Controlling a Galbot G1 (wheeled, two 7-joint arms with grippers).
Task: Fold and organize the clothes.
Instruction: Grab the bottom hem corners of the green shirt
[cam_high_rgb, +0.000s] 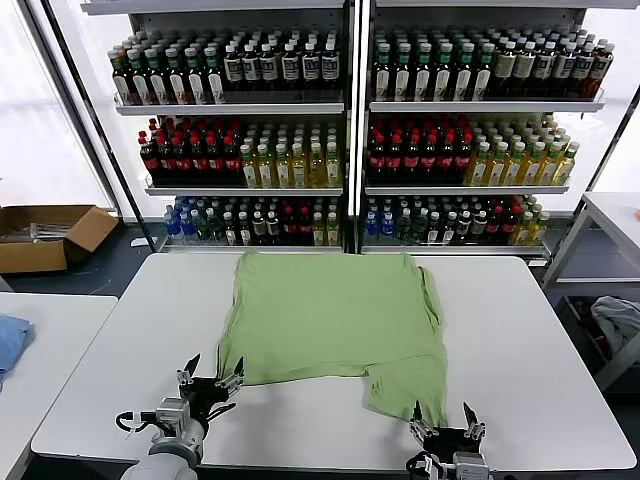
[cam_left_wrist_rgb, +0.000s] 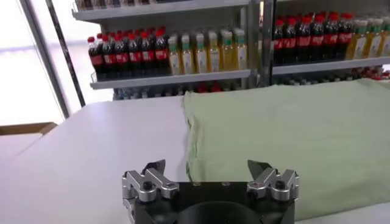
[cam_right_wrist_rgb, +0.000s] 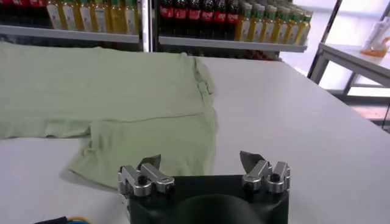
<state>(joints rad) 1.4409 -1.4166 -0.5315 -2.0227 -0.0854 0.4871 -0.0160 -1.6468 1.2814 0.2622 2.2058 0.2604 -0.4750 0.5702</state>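
At the near edge of the table (cam_high_rgb: 540, 340), both hands are low and spread wide with nothing in them. The left hand (cam_high_rgb: 212, 374) sits toward the near-left corner, its fingers just short of the near-left corner of the light green shirt (cam_high_rgb: 335, 315). The right hand (cam_high_rgb: 444, 414) sits toward the near-right part of the edge, right at the hem of the flap of shirt that reaches nearest the robot.

The shirt lies flat across the middle of the table, running from close to the far edge back toward the near edge, with that one lower flap on the right side hanging closer than the rest. It looks spread out but not yet folded over, so the step in hand is probably the first grasp of the near hem. To do it well, each hand should come in low along the table, pinch only the cloth edge directly ahead of it, and both should lift together so the fabric does not skew. In the right wrist view the flap (cam_right_wrist_rgb: 152, 146) is slightly rumpled; catching a single layer there matters.

Farther off, past the far-left corner, an open cardboard box (cam_high_rgb: 50, 235) stands on the floor; its contents cannot be made out. Beyond the far edge, shelves (cam_high_rgb: 350, 105) hold rows of bottles.
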